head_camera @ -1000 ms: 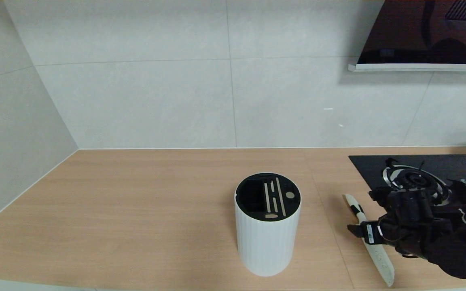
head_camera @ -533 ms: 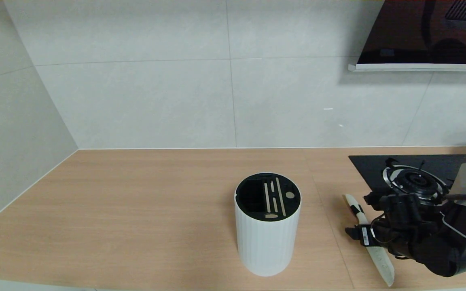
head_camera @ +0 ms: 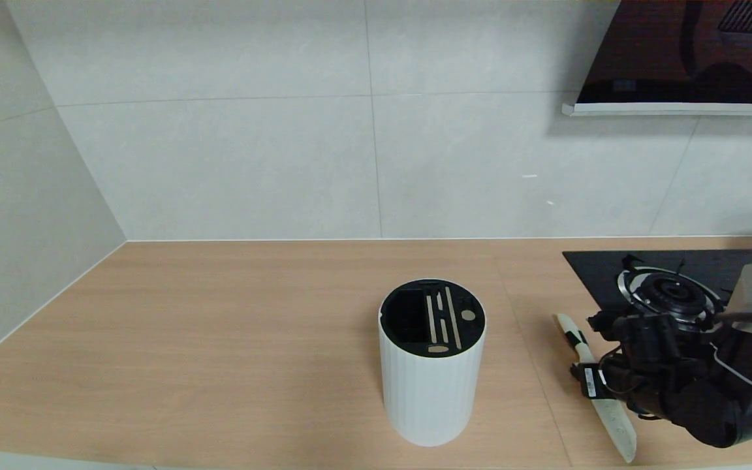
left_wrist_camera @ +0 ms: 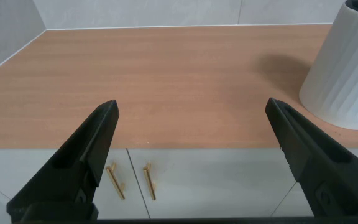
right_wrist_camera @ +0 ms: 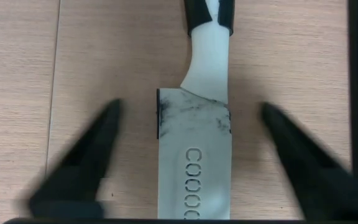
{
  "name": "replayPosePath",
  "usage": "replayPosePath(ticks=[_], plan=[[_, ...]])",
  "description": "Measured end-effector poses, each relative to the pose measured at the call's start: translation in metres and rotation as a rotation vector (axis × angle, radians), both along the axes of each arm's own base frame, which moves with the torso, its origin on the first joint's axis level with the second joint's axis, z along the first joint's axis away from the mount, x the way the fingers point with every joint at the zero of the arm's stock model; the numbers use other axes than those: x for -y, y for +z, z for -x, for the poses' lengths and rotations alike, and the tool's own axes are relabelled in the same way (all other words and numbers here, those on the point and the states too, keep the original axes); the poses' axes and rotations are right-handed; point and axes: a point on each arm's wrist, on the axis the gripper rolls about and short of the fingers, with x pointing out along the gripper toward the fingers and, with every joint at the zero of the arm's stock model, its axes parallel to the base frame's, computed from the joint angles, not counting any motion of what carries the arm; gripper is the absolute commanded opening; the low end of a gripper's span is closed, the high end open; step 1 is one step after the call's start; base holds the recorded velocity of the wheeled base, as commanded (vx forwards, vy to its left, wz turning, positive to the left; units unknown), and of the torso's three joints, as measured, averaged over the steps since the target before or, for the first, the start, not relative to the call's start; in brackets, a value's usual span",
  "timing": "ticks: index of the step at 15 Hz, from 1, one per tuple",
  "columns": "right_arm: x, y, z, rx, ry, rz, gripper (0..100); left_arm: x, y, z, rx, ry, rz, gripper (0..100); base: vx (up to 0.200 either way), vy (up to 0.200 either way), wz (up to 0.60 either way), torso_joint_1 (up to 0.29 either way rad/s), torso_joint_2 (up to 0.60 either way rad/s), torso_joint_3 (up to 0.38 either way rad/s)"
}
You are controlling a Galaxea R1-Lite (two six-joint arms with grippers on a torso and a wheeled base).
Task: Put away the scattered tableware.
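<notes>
Over the last second the right gripper [head_camera: 590, 349] has come down a touch and turned at the wrist, and it now hovers over the knife [head_camera: 616, 423] with its fingers [right_wrist_camera: 76, 168] spread wide, one on each side of the blade and touching nothing. The knife has not budged: it lies flat on the wooden counter [head_camera: 219, 339], between the white ribbed holder [head_camera: 431, 385] and the black stove [head_camera: 595, 274], with its white, black-banded handle pointing toward the wall and its blade toward the front edge. A row of round stamped characters runs along the blade, but I can't make a word of them. A small white label [head_camera: 590, 381] is stuck on the gripper, its print too fine to read. The holder stands upright, its black top cut with slots. The left gripper [left_wrist_camera: 191, 112] hangs wide open off the counter's front edge, above cabinet doors with gold handles [left_wrist_camera: 148, 180], holding nothing.
</notes>
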Motion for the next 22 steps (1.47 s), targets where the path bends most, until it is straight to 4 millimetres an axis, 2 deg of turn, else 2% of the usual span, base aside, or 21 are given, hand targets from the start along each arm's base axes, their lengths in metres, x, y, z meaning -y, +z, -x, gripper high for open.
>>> replayPosePath(ticks=[7,10,13,18,20,22], plan=[[0.001,0.002,0.004,-0.003,0.0,0.001,0,0.0,0.0,0.0,0.0,0.0,0.001,100,0.0,0.0,0.0,0.0,0.0,0.0],[0.001,0.016,0.005,0.033,-0.008,0.005,0,0.0,0.0,0.0,0.0,0.0,0.001,100,0.0,0.0,0.0,0.0,0.0,0.0],[0.0,0.048,0.014,0.121,-0.005,-0.008,0,0.0,0.0,0.0,0.0,0.0,-0.008,100,0.0,0.0,0.0,0.0,0.0,0.0],[-0.009,0.12,0.043,0.325,0.043,-0.054,0,0.0,0.0,0.0,0.004,-0.003,-0.103,100,0.0,0.0,0.0,0.0,0.0,0.0],[-0.016,0.141,0.055,0.383,0.079,-0.073,0,0.0,0.008,0.002,0.028,-0.01,-0.133,100,0.0,0.0,0.0,0.0,0.0,0.0],[-0.023,0.168,0.057,0.472,0.111,-0.101,0,0.0,0.027,0.008,0.062,-0.011,-0.141,100,0.0,0.0,0.0,0.0,0.0,0.0]])
